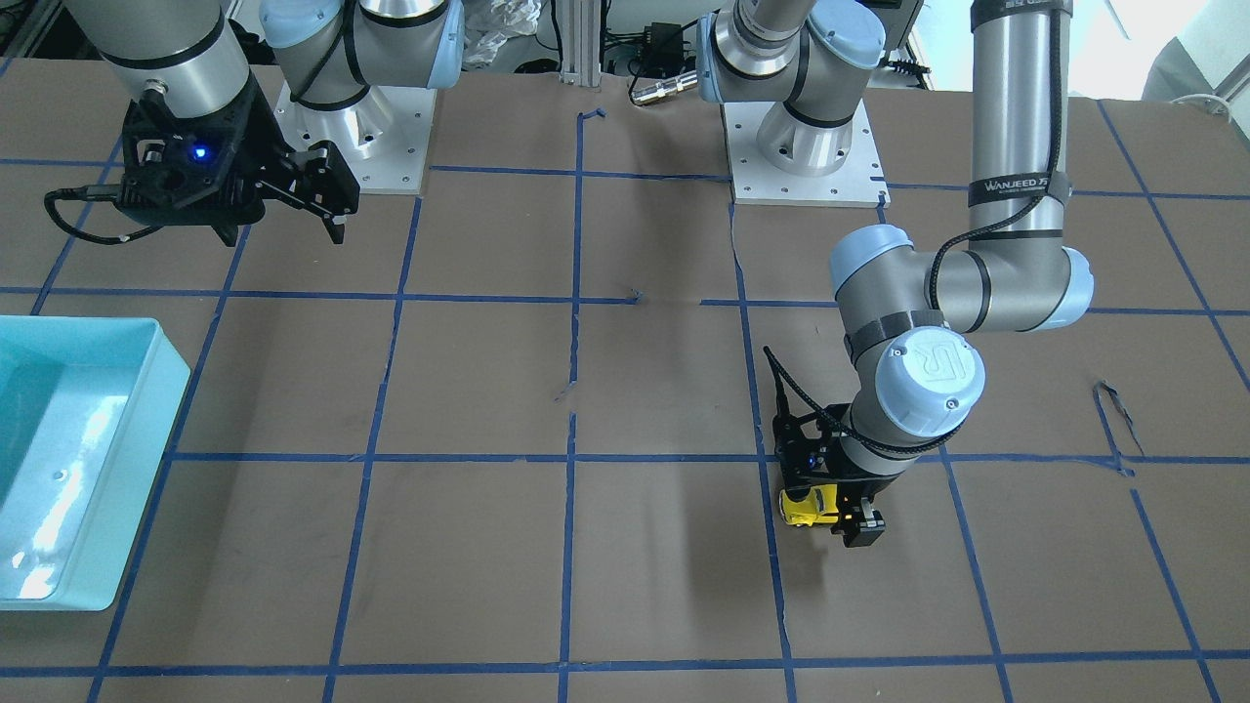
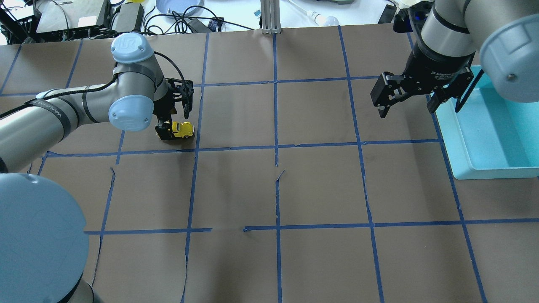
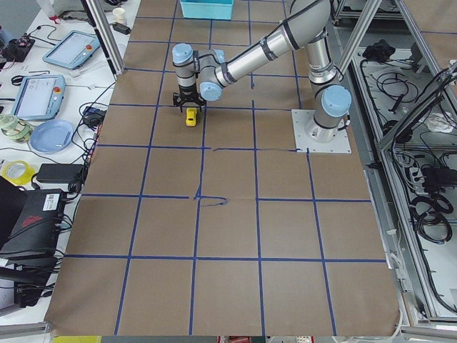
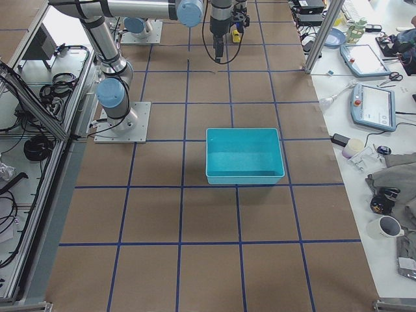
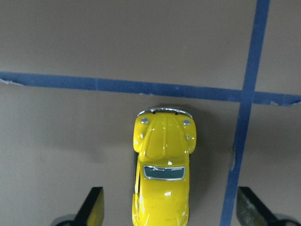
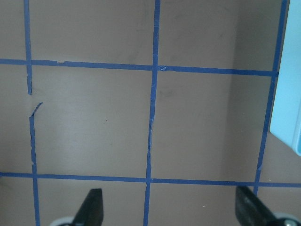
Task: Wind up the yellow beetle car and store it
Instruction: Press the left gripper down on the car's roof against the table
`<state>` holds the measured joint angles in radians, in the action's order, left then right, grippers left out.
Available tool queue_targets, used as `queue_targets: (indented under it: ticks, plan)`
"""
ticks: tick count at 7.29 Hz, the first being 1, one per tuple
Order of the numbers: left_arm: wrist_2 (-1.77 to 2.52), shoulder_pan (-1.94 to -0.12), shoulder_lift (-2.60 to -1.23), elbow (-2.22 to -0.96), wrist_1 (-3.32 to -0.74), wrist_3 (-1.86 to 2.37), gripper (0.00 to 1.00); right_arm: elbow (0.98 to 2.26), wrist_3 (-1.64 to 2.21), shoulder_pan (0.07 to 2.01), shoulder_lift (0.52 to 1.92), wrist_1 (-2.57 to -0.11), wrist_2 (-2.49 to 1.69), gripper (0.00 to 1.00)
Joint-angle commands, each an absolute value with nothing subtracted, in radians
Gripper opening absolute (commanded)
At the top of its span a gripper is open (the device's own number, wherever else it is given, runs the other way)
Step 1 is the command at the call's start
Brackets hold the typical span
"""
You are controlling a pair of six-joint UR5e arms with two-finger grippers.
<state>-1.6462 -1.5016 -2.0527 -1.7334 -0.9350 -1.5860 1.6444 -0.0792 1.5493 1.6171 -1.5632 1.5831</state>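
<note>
Straddles the car (image 5: pixel 162 174) with the left pincer (image 2: pixel 174 124) released, jaws wide, a gap on either side. Finds the car on the table (image 2: pixel 320 185), wheels down, between the fingers (image 5: pixel 92 209), nearer one than the other, nose pointing out ahead of the pincer. Risks shoving the car sideways on closing, through first contact by the nearer finger. Risks a slip too: glossy, rounded flanks, little flat to pinch, so could squirt forward out of the grip. Could also pin the wheels if pressed too low, spoiling the wind-up pull. Holds the right pincer (image 2: pixel 406 107) released as well, aloft, well apart from the car, beside the bin (image 2: pixel 463 168).
</note>
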Motion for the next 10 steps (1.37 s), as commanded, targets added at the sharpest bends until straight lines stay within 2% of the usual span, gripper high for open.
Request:
queue_targets:
  ticks: [1, 10]
  plan:
    - [-1.643, -1.500, -2.068, -1.743, -0.878, -1.663, 0.94, 1.644, -0.080, 1.549, 1.618, -1.563, 1.583, 1.00]
    - [-1.574, -1.462, -2.065, -1.753, -0.890, -1.585, 0.94, 1.646, -0.080, 1.549, 1.618, -1.562, 1.585, 1.00]
